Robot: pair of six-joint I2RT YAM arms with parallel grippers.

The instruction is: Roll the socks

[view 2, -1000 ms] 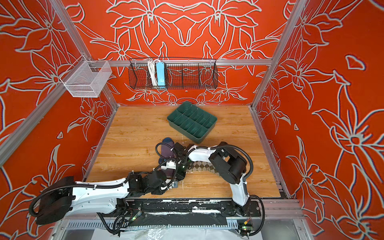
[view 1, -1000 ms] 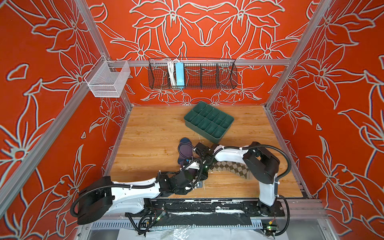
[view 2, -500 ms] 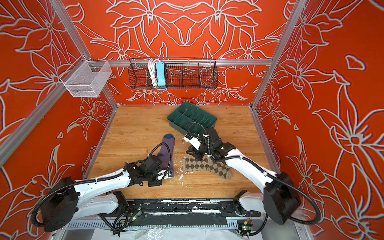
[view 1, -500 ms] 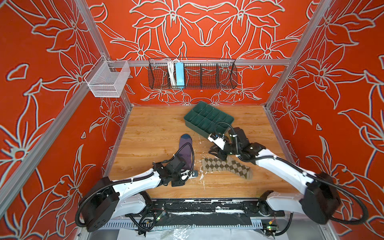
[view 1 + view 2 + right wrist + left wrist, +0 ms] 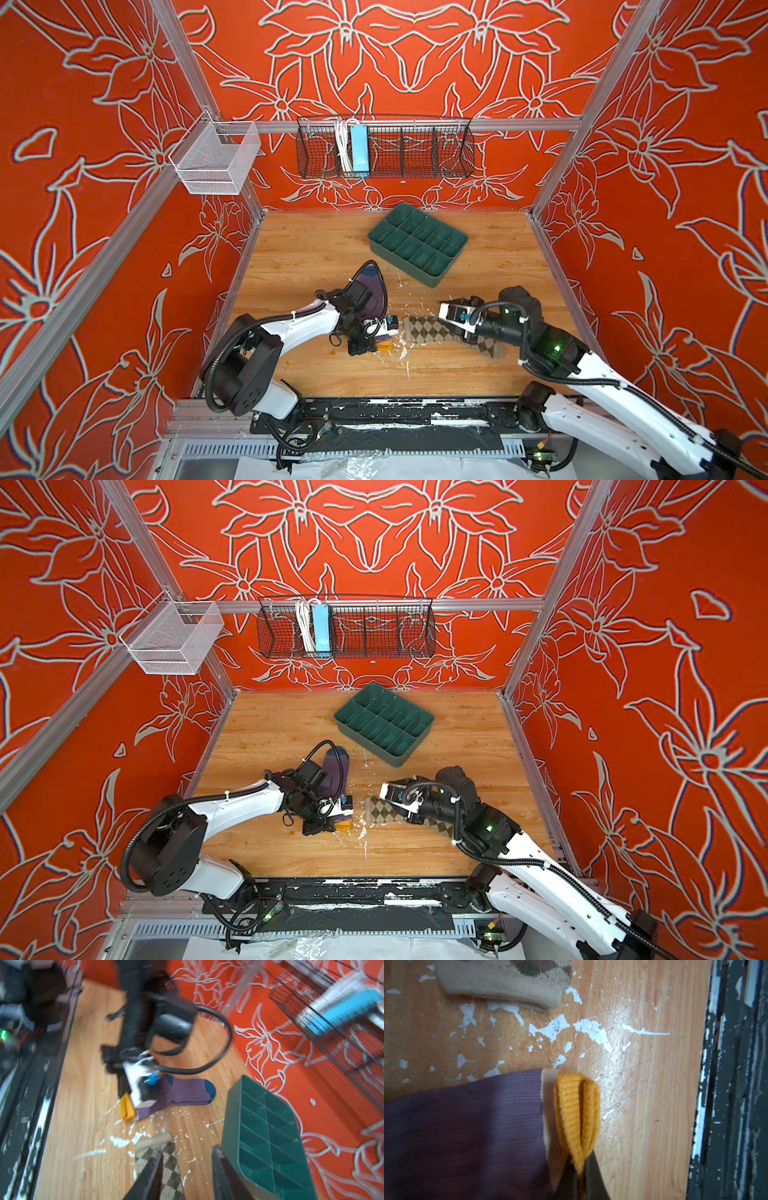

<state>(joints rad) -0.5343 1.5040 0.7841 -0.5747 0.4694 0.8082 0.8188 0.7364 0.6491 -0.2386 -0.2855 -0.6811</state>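
Pinching: left end effector, pressed together on the purple sock's yellow cuff.
Right end effector: fingers spread, over the argyle sock.
Socks: flat on counter, cuffs near, apart.

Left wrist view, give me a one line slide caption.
Left gripper pinches the yellow cuff of the purple sock on the worn wooden table; argyle sock lies apart.

My right wrist view was smeared with motion blur. The argyle sock ran off its edge beneath my right gripper. My left arm covered much of the purple sock in both top views.
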